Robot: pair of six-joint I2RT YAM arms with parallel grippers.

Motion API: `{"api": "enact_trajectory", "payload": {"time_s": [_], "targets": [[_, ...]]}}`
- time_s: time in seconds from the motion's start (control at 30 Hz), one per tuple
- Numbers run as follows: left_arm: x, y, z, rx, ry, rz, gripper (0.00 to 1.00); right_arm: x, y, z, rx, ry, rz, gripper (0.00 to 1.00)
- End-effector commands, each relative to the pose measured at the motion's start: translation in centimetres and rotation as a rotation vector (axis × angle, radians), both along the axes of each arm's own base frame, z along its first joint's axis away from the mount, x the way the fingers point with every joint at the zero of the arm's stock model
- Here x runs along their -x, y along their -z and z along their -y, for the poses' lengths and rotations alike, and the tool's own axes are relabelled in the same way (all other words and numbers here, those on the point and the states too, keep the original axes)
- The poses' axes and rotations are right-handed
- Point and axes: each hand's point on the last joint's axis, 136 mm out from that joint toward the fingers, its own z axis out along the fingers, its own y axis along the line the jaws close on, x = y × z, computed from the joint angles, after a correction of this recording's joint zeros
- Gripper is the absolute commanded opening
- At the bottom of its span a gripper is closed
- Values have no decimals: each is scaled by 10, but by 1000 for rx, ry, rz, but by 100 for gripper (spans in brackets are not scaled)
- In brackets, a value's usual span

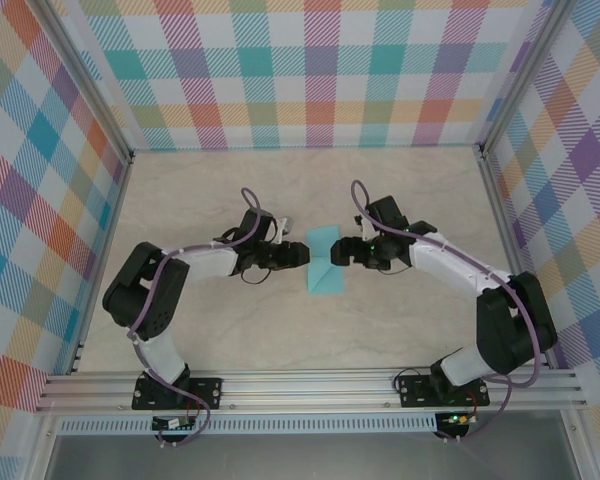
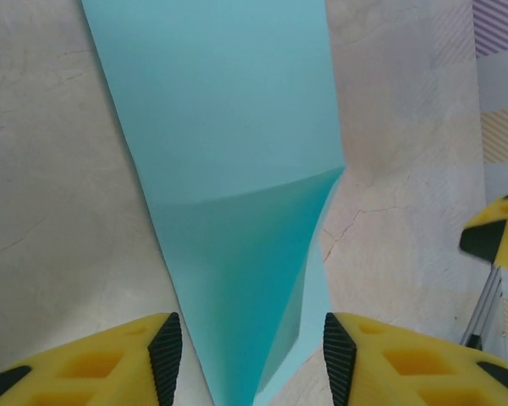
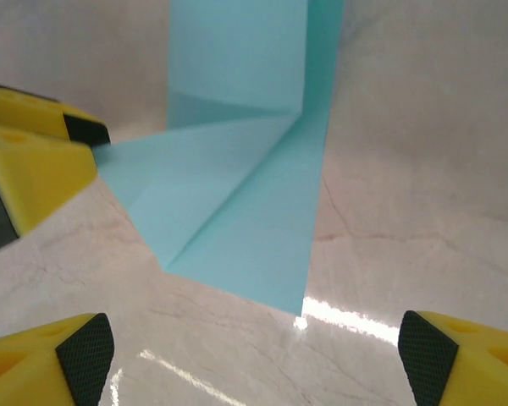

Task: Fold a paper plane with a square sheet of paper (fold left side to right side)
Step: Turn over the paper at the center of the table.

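Observation:
The square sheet of paper (image 1: pixel 325 264) is light turquoise and lies folded into a small rectangle at the table's middle, one flap raised along a diagonal crease. My left gripper (image 1: pixel 302 253) is at its left edge. In the left wrist view the paper's (image 2: pixel 229 169) narrow pointed end runs between the open left gripper (image 2: pixel 252 355), with a gap at each pad. My right gripper (image 1: pixel 342 252) faces it from the right. In the right wrist view the right gripper (image 3: pixel 254 355) stands wide open over bare table, the paper (image 3: pixel 237 194) just ahead of it.
The beige marble-look table (image 1: pixel 230 330) is walled by plaid panels (image 1: pixel 310 70) at the back and both sides. An aluminium rail (image 1: pixel 310 388) runs along the near edge. The left gripper's yellow fingers (image 3: pixel 34 161) appear at the left in the right wrist view.

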Motion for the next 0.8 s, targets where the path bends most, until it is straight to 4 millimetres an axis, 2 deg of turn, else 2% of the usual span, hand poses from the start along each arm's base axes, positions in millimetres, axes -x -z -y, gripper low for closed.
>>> {"api": "enact_trajectory", "payload": {"time_s": [0.0, 0.2, 0.3, 0.5, 0.77], "targets": [[-10, -13, 15, 86, 29, 19, 43, 3, -8, -14, -112, -2, -2, 93], [-10, -8, 13, 68, 24, 16, 14, 1, 3, -21, -145, 7, -39, 96], [-9, -5, 7, 36, 12, 25, 6, -7, 4, -30, -178, 13, -55, 96], [-5, -3, 0, 2, -2, 31, 5, -27, 9, -51, -259, 36, -112, 89], [-4, -2, -6, -15, -18, 37, 4, -44, 25, -68, -302, 47, -174, 72]]}}
